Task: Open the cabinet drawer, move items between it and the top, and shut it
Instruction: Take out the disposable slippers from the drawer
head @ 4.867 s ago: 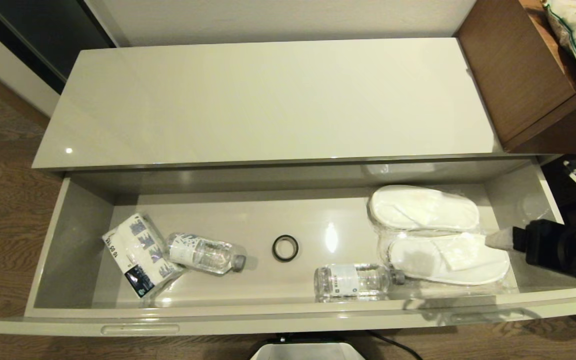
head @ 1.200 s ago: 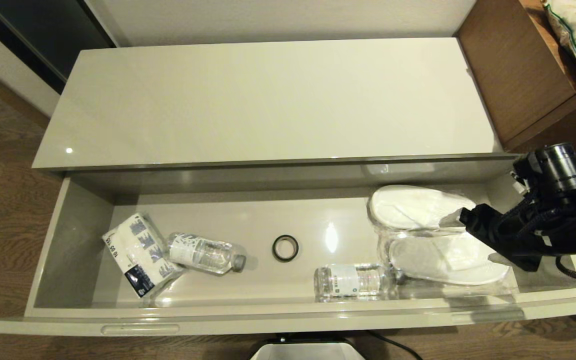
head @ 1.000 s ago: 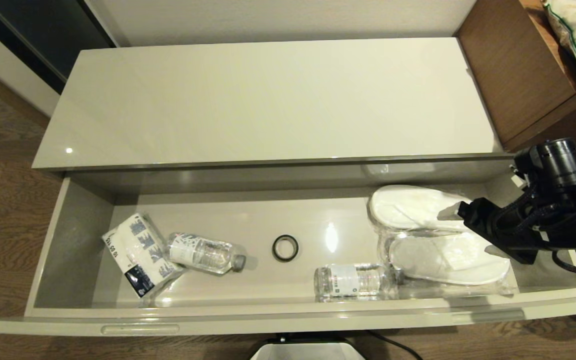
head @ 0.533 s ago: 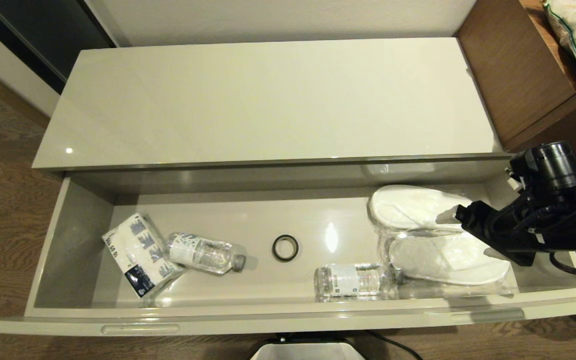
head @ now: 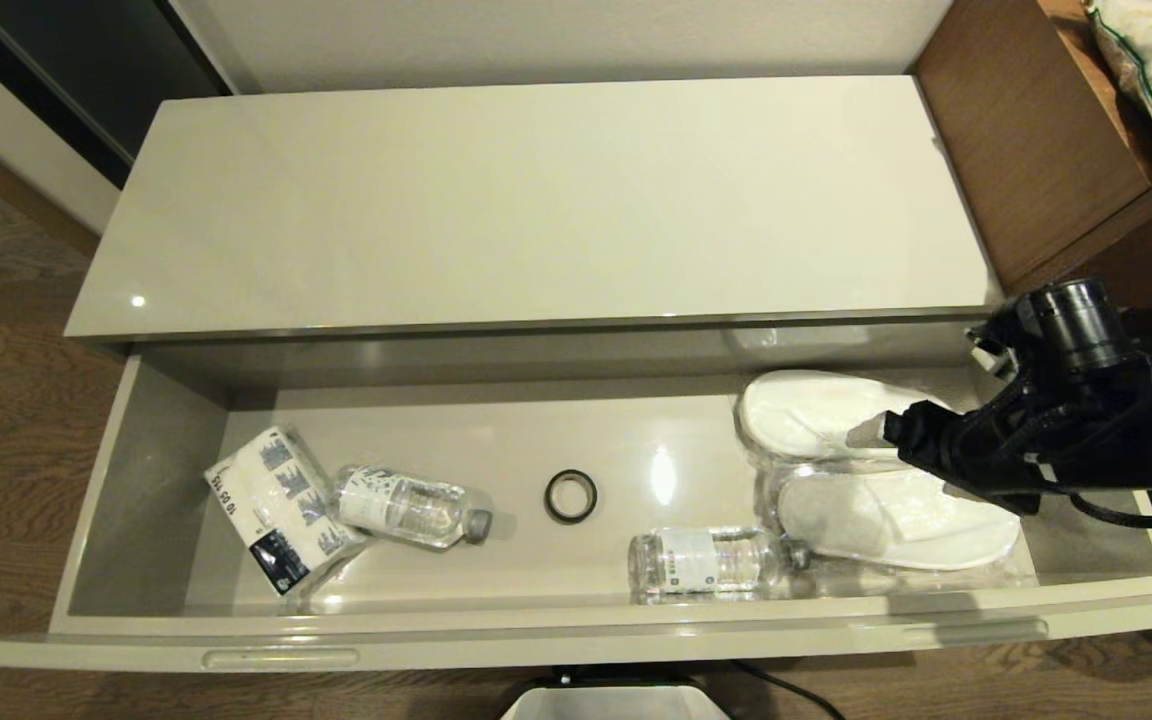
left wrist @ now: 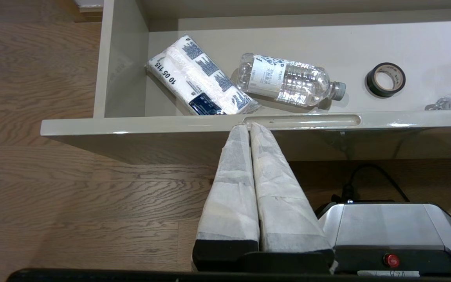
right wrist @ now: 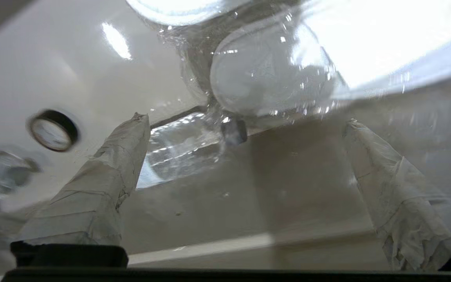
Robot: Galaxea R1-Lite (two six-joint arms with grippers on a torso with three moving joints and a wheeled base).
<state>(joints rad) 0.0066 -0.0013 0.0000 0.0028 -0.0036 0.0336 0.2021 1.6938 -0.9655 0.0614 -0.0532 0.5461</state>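
The cabinet drawer (head: 576, 640) stands pulled fully out below the bare cream top (head: 536, 200). Two white slippers in clear bags lie side by side at its right end, the far one (head: 816, 415) and the near one (head: 886, 530). My right gripper (head: 911, 462) hovers open over their right halves, its taped fingers (right wrist: 123, 164) spread wide above the bagged near slipper (right wrist: 272, 78). My left gripper (left wrist: 247, 125) is shut and empty, with its tips at the drawer's front rim (left wrist: 131, 127) by the left slot; the head view does not show it.
Inside the drawer lie a tissue pack (head: 276, 505), a water bottle (head: 411, 508) beside it, a black tape roll (head: 570, 496) and a second bottle (head: 706, 563) touching the near slipper's bag. A brown desk (head: 1036, 150) stands at the right.
My right arm has swung in from the drawer's right end and kept moving left over the slippers. The slippers and the other items have not moved.
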